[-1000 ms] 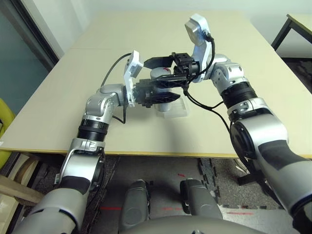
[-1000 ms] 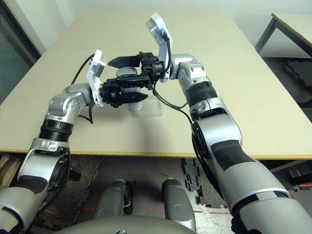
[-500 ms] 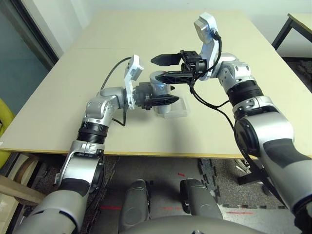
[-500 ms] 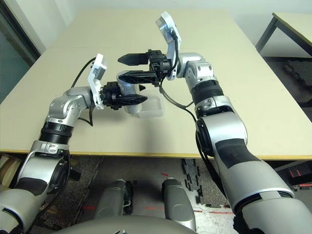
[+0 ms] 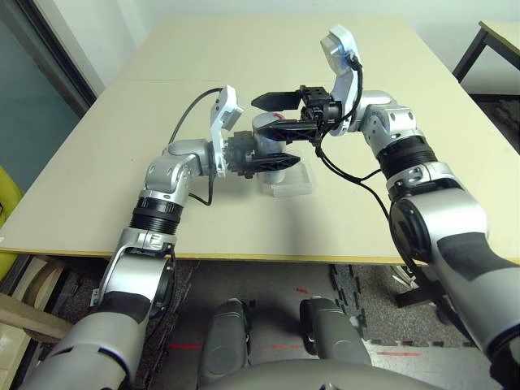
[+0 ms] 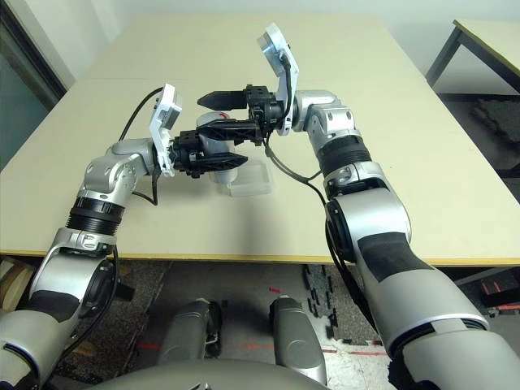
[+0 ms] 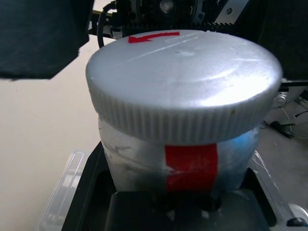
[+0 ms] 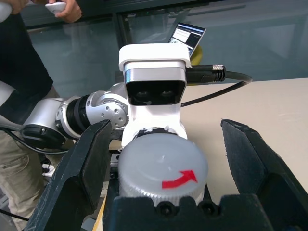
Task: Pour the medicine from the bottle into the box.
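Centre of head view: left gripper clamped on bottle above clear box on beige table, right gripper w/ fingers apart flanking grey cap; right wrist view adds person upper left, glass wall behind.

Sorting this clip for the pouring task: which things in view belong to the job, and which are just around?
Part of the job:
- bottle, cap still on, held by the shut left gripper
- box on the table below it
- right gripper, open, its fingers either side of the cap

Just around:
- table
- second table
- person standing behind
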Controlling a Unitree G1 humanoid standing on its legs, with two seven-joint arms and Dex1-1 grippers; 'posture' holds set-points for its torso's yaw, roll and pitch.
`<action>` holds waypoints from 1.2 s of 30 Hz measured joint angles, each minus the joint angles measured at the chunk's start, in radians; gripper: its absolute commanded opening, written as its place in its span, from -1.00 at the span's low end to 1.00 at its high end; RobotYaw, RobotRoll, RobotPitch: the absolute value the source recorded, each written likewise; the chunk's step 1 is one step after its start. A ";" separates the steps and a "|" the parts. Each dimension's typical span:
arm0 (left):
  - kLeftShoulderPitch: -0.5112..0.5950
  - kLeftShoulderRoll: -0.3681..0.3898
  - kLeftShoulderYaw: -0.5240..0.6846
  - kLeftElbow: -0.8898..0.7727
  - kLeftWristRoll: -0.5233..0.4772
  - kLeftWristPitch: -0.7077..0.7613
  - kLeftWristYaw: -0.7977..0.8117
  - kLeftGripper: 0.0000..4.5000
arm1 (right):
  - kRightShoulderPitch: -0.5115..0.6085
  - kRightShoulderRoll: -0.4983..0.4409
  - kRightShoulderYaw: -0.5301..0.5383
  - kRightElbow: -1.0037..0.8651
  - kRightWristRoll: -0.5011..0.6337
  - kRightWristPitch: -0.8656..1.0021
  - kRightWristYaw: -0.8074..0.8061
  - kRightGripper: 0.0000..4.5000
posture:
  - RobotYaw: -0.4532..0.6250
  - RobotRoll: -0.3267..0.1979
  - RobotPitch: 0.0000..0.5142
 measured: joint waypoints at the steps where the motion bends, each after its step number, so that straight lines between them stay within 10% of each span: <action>1: 0.000 0.000 0.000 0.000 0.000 0.000 0.000 0.18 | 0.000 0.001 0.000 0.000 -0.003 -0.003 -0.006 1.00 | -0.47 0.25 -0.69; 36: -0.028 0.021 0.013 0.037 -0.002 -0.017 0.005 0.18 | -0.004 -0.111 -0.048 0.091 -0.025 -0.042 -0.013 1.00 | -0.46 0.25 -0.70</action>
